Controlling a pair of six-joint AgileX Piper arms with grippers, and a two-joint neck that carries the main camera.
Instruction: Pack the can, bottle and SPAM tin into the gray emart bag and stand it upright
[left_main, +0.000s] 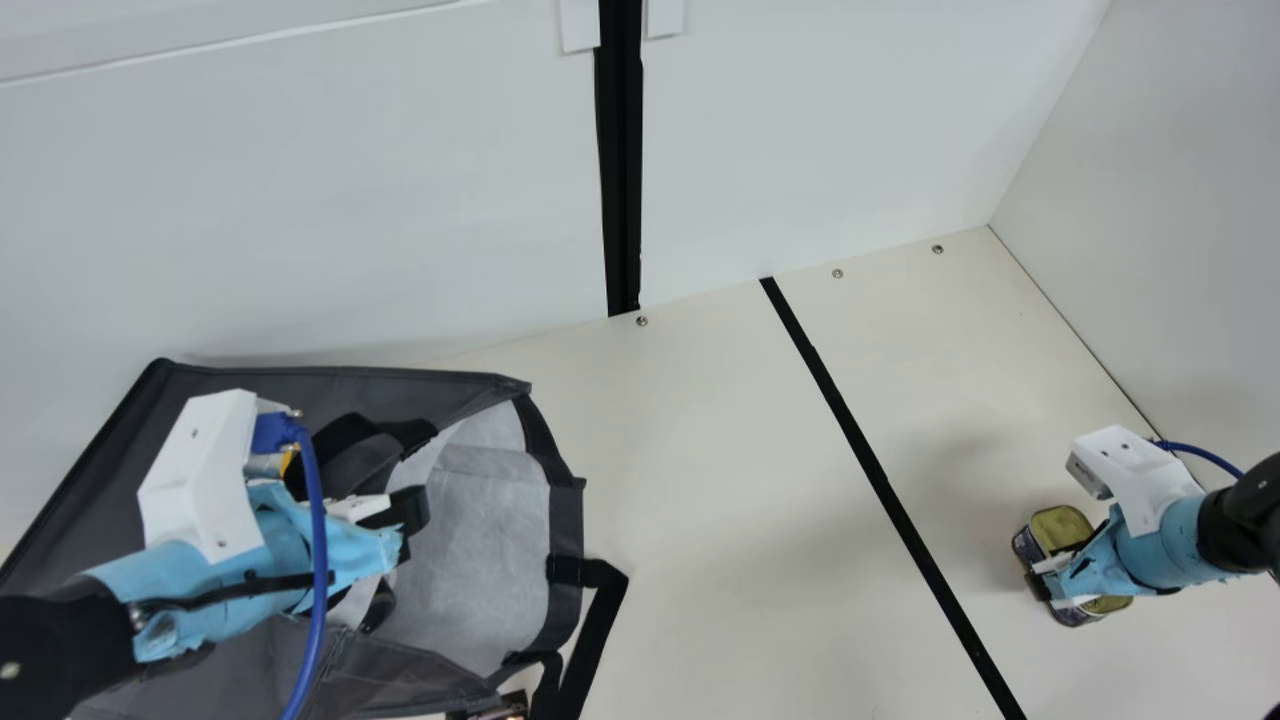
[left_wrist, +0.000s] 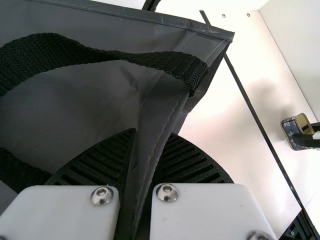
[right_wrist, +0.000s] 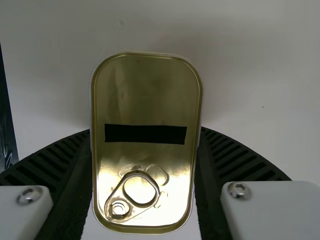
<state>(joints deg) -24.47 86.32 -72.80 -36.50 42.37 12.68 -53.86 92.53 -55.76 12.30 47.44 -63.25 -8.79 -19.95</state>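
The right claw (right_wrist: 146, 129) is closed on the tin (right_wrist: 145, 100), one ribbed finger pressed against each long side. The tin is lid up over the right part of the table (left_main: 690, 480), well apart from the bag (left_main: 420, 386) and across the black line (left_main: 880, 480) from it; whether its base touches the table or is just clear of it, I cannot tell. The left claw (left_wrist: 154, 132) is shut on a fold of the bag's gray cloth, near a black handle (left_wrist: 130, 57). The bag lies slumped, its pale lining showing through the open mouth. I'd expect the tin to be stiff and rather heavy for its size, hard to crush but smooth enough to slip or pivot if pinched off centre. The flat long sides, around the middle, are the place to hold it; the ring (right_wrist: 127, 202) on the lid is thin and would be a poor grip. The bag should be light and floppy, likely to fold under a push, so a firm pinch near its rim should help keep the mouth wide. The step in hand looks like fetching the tin; next it should go level through the mouth, clear of the loose handles, which could snag it.
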